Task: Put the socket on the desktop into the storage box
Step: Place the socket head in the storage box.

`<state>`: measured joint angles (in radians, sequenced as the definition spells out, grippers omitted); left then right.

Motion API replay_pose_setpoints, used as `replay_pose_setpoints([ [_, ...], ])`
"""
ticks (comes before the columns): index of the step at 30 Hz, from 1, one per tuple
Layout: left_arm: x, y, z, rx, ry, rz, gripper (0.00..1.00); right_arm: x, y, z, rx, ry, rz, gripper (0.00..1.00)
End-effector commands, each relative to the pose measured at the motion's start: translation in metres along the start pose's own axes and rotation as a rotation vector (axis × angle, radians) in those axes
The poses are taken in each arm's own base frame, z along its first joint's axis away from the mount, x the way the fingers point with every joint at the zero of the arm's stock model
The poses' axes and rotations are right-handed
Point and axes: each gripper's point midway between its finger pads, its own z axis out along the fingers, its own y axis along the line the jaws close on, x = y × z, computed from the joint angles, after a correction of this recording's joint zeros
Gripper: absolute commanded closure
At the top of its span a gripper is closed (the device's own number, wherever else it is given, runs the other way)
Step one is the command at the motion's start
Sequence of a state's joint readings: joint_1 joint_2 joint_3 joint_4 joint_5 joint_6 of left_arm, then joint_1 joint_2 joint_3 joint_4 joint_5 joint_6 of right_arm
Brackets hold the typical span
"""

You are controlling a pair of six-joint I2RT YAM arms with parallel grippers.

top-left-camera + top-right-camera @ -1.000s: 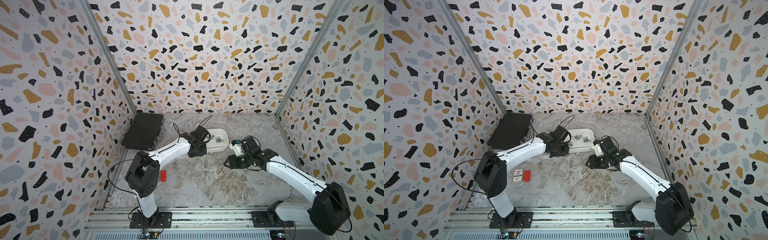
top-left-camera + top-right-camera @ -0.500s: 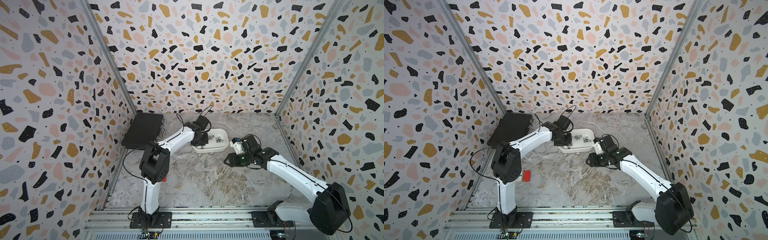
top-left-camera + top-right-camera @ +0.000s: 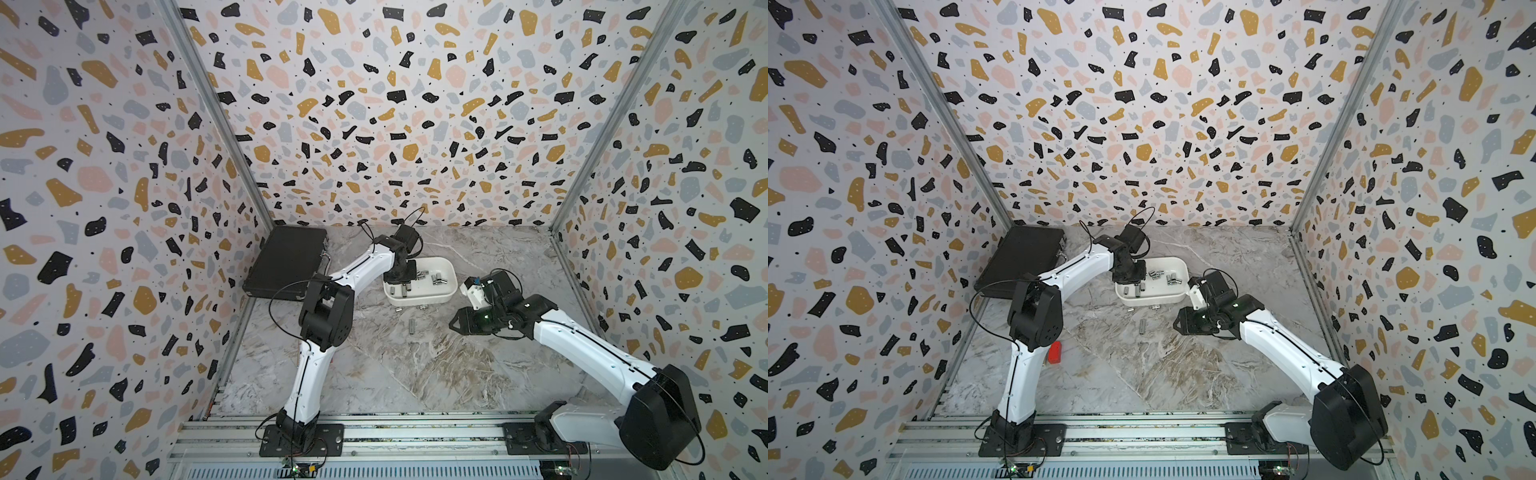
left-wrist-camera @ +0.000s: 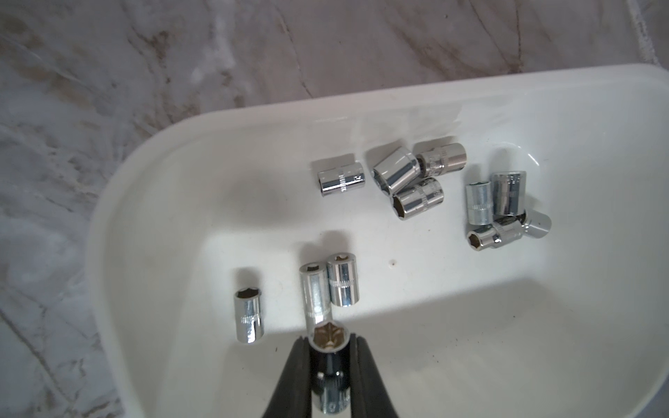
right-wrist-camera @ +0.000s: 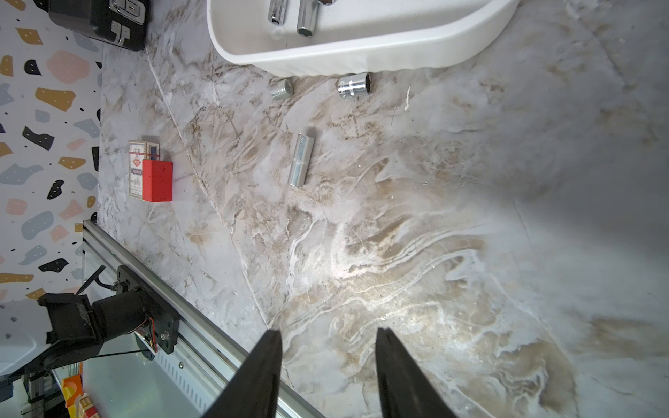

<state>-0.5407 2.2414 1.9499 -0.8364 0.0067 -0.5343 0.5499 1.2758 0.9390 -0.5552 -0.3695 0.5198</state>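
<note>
- The socket (image 4: 330,336) in my left pincer (image 4: 330,343) is small chromed steel. I judge it rigid, dense for its size and slick, so a loose pinch could let it squirt out. The pincer is clamped across its round side, with the open hex end showing.
- It hangs over the left end of the storage box (image 4: 152,202), above many sockets lying inside. A low release should stop it bouncing.
- On the table (image 5: 398,235), a long socket (image 5: 301,160) lies nearer than the box. A short socket (image 5: 281,89) and a fatter socket (image 5: 353,85) sit just beside the box's near wall. Each will likely roll, so I would grip across the barrel.
- My right pincer (image 5: 327,336) hovers to their right, part open and empty.
</note>
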Motion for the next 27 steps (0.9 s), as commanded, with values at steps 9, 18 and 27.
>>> replay_pose_setpoints([
  [9,-0.004,0.013,0.017,-0.053,0.028,0.008,0.95,-0.009,0.008,-0.018,0.000,-0.043,-0.019,0.53],
  [18,-0.006,0.014,0.012,-0.058,0.016,0.009,0.77,-0.007,0.007,-0.017,0.000,-0.040,-0.012,0.53],
  [27,-0.012,0.011,-0.003,-0.046,-0.015,0.014,0.69,-0.006,0.006,-0.016,0.000,-0.042,-0.008,0.53],
])
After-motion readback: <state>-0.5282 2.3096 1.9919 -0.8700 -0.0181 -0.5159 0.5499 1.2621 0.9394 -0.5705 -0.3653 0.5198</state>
